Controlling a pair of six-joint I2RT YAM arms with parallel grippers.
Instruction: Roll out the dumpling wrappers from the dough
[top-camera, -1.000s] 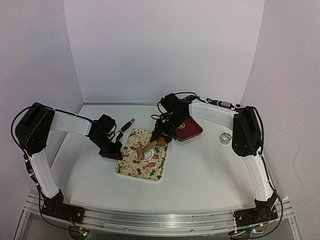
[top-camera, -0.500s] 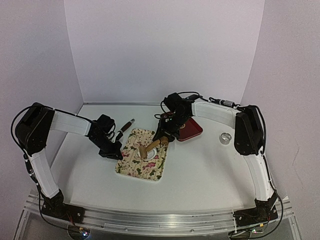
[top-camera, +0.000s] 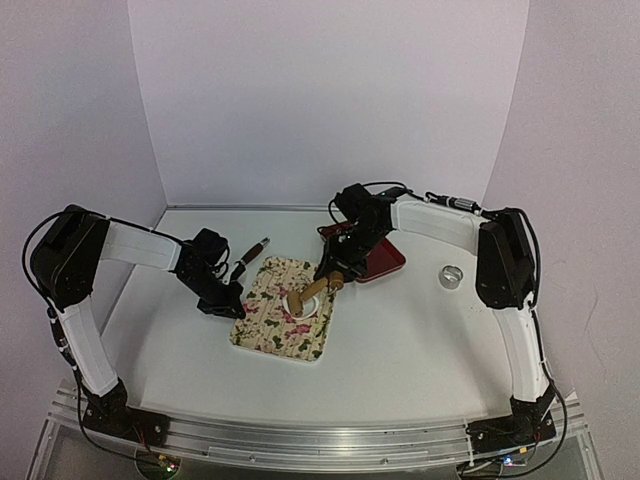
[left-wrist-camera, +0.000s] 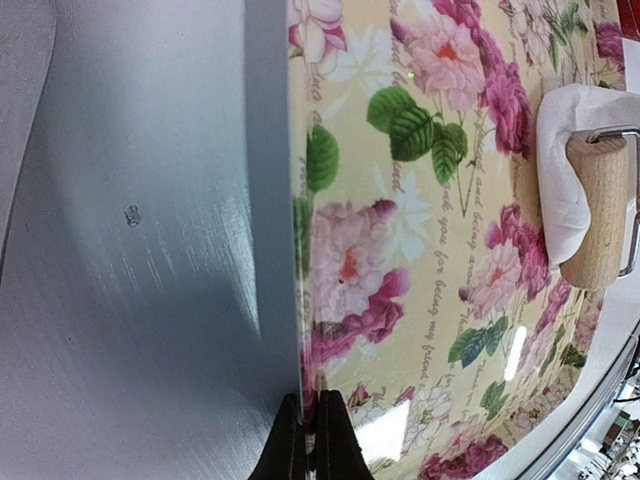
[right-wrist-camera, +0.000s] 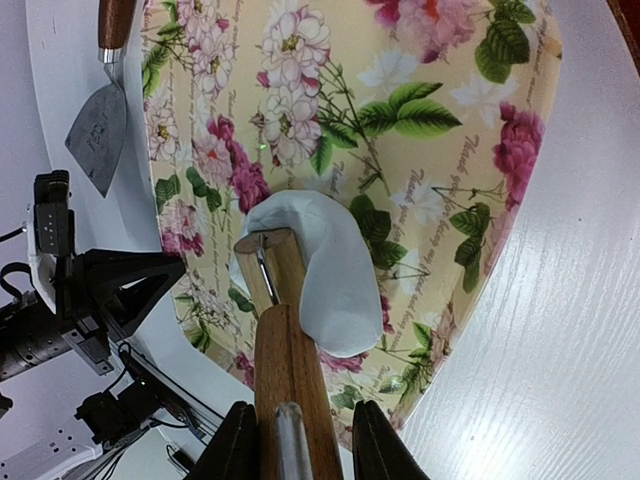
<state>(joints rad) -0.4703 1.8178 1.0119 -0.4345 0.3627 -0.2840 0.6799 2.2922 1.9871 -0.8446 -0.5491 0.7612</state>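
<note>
A white piece of dough (top-camera: 303, 305), flattened like a dumpling wrapper, lies on the floral tray (top-camera: 268, 325) near its right side. In the right wrist view one edge of the dough (right-wrist-camera: 335, 270) curls up against the wooden roller (right-wrist-camera: 275, 275). My right gripper (right-wrist-camera: 298, 435) is shut on the roller's wooden handle (right-wrist-camera: 290, 370) and shows in the top view (top-camera: 335, 272). My left gripper (left-wrist-camera: 310, 435) is shut on the tray's left rim (left-wrist-camera: 300, 300) and also shows in the top view (top-camera: 226, 300). The left wrist view shows the roller (left-wrist-camera: 598, 215) on the dough (left-wrist-camera: 565, 170).
A red tray (top-camera: 382, 258) lies just behind the right gripper. A shiny metal ring (top-camera: 451, 275) stands to the right. A wooden-handled scraper (top-camera: 250, 254) lies behind the floral tray and also shows in the right wrist view (right-wrist-camera: 100, 125). White walls close the back and sides.
My right gripper has drawn the roller to the right and back across the tray, and the roller now sits on the dough. The left gripper has not moved.
</note>
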